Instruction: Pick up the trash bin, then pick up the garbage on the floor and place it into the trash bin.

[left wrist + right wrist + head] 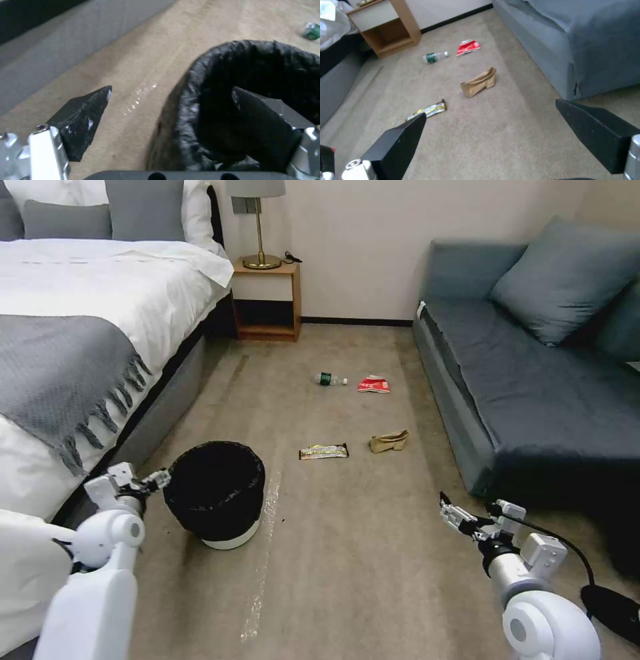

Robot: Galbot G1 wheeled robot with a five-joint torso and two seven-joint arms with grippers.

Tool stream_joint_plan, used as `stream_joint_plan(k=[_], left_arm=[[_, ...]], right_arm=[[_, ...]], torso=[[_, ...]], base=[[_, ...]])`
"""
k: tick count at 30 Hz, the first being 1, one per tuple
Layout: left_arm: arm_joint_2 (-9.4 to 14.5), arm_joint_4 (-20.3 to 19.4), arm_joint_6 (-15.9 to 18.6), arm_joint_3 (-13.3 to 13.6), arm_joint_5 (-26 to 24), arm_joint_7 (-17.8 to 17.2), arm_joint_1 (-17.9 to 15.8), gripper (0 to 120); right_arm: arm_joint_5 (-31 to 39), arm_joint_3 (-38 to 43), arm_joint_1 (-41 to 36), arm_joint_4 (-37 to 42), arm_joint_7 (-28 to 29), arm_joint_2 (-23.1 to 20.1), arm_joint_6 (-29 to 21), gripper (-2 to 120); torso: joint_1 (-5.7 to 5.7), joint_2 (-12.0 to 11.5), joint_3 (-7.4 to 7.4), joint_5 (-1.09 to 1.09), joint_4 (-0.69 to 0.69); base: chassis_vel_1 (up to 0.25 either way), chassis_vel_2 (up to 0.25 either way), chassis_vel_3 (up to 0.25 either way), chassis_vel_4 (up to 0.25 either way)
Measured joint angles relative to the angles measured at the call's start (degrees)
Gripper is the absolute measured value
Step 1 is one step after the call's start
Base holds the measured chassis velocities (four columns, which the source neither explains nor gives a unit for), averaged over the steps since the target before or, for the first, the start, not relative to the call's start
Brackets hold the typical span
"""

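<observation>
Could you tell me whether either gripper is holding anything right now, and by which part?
Nothing is held. The open left gripper straddles the rim of the black-bagged round trash bin; the right gripper is open over carpet.
</observation>
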Motion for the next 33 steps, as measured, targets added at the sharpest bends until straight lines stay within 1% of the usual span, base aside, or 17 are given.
stream_joint_plan(k=[2,5,8,9,10,12,13,17,18,22,23,24,27,28,31,32,33], left_arm=[[-0.52,1.36,0.01,0.88,0.16,0.15,-0.98,94],[-0.73,2.39,0.12,1.38,0.20,0.16,-1.62,94],[-1.39,5.80,0.96,3.02,0.90,-0.18,-3.64,94],[-1.39,5.80,0.96,3.02,0.90,-0.18,-3.64,94],[-1.57,6.71,1.14,3.40,1.25,-0.44,-4.15,94],[-1.85,8.08,1.41,3.87,1.89,-0.80,-5.11,94],[-1.85,8.08,1.41,3.87,1.89,-0.80,-5.11,94],[-2.38,9.71,2.41,4.44,2.67,-1.68,-6.32,77],[-2.38,9.71,2.41,4.44,2.67,-1.68,-6.32,77],[-2.82,10.06,2.95,5.00,3.23,-1.31,-6.51,56],[-2.82,10.06,2.95,5.00,3.23,-1.31,-6.51,56],[-2.86,10.08,2.95,5.01,3.31,-1.22,-6.49,53],[-2.67,10.06,2.95,4.82,3.66,-0.27,-6.10,38],[-2.67,10.06,2.95,4.82,3.66,-0.27,-6.10,38],[-2.31,10.39,2.77,4.35,4.01,1.26,-6.03,25],[-2.31,10.39,2.77,4.35,4.01,1.26,-6.03,25],[-2.19,10.55,2.72,4.21,4.20,1.76,-6.06,19]], right_arm=[[-0.01,0.12,0.19,-0.22,0.03,-0.05,0.00,100],[-0.01,0.22,0.30,-0.34,0.04,-0.10,0.00,100],[0.00,0.43,0.63,-0.79,0.05,-0.34,-0.01,100],[0.00,0.43,0.63,-0.79,0.05,-0.34,-0.01,100],[0.01,0.47,0.73,-0.95,0.05,-0.41,-0.02,100],[0.07,0.56,0.94,-1.23,0.06,-0.54,-0.03,100],[0.07,0.56,0.94,-1.23,0.06,-0.54,-0.03,100],[0.26,0.65,1.19,-1.55,0.13,-0.60,-0.02,100],[0.26,0.65,1.19,-1.55,0.13,-0.60,-0.02,100],[0.36,0.55,1.59,-2.19,0.15,-0.64,0.00,100],[0.36,0.55,1.59,-2.19,0.15,-0.64,0.00,100],[0.38,0.50,1.69,-2.29,0.15,-0.64,0.00,100],[0.63,0.18,2.43,-2.86,0.17,-0.68,-0.13,100],[0.63,0.18,2.43,-2.86,0.17,-0.68,-0.13,100],[0.88,-0.13,3.09,-3.60,0.19,-0.72,-0.34,100],[0.88,-0.13,3.09,-3.60,0.19,-0.72,-0.34,100],[0.94,-0.25,3.29,-3.80,0.20,-0.72,-0.40,100]], torso=[[0.00,0.00,0.00,0.01,0.00],[0.00,0.00,0.00,0.01,0.00],[0.00,0.00,0.00,0.01,0.00],[0.00,0.00,0.00,0.01,0.00],[0.00,0.00,0.00,0.00,0.00],[0.00,0.01,-0.02,0.08,0.00],[0.00,0.01,-0.02,0.08,0.00],[0.00,0.01,-0.01,0.04,0.01],[0.00,0.01,-0.01,0.04,0.01],[0.00,0.01,-0.01,0.04,0.00],[0.00,0.01,-0.01,0.04,0.00],[0.00,0.01,-0.01,0.03,0.01],[0.00,0.01,-0.01,0.02,0.02],[0.00,0.01,-0.01,0.02,0.02],[0.00,0.01,0.00,0.01,0.03],[0.00,0.01,0.00,0.01,0.03],[0.00,0.01,0.00,0.01,0.03]], base=[[0.000,0.000,0.000,0.000],[0.000,0.000,0.000,0.000],[0.000,0.000,0.000,0.000],[0.000,0.000,0.000,0.000],[0.000,0.000,0.000,0.000],[0.000,0.000,0.000,0.000],[0.000,0.000,0.000,0.000],[0.000,0.000,0.000,0.000],[0.000,0.000,0.000,0.000],[0.000,0.000,0.000,0.000],[0.000,0.000,0.000,0.000],[0.000,0.000,0.000,0.000],[0.000,0.000,0.000,0.000],[0.000,0.000,0.000,0.000],[0.000,0.000,0.000,0.000],[0.000,0.000,0.000,0.000],[0.000,0.000,0.000,0.000]])
